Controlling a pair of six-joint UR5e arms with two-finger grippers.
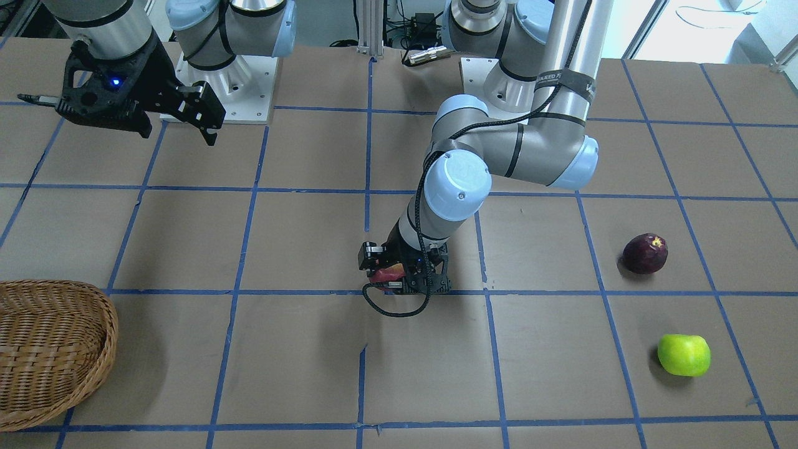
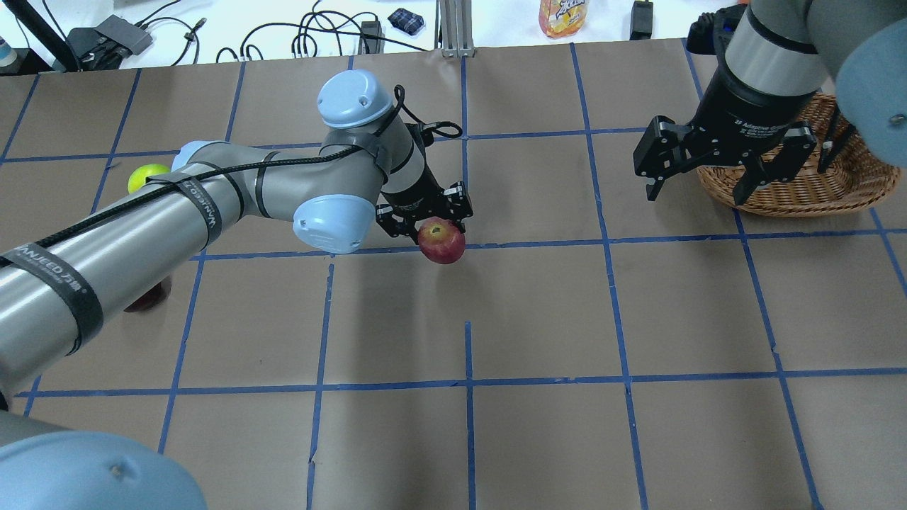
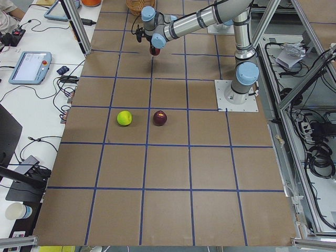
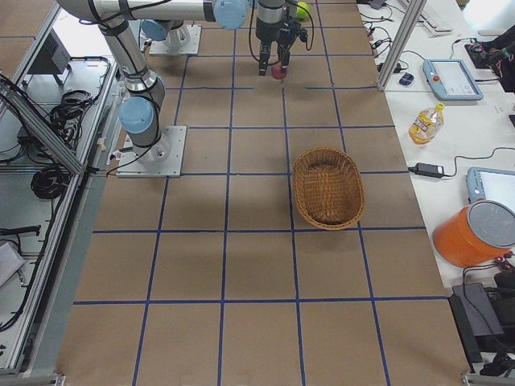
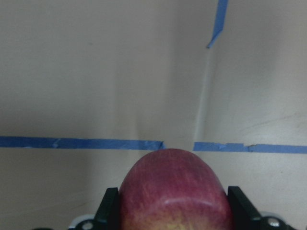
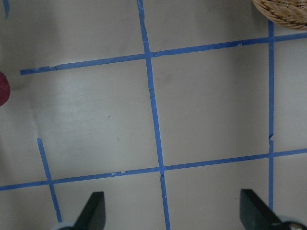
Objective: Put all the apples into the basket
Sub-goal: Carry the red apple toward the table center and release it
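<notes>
Left jaws opening around red apple [image 2: 442,244] — stem end facing wrist.

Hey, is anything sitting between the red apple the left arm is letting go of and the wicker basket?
Nothing lies on the table between the round red apple in the left gripper and the oval woven wicker basket. The right gripper hangs open above that stretch, nearer the basket, so a high carry might meet it.
</notes>
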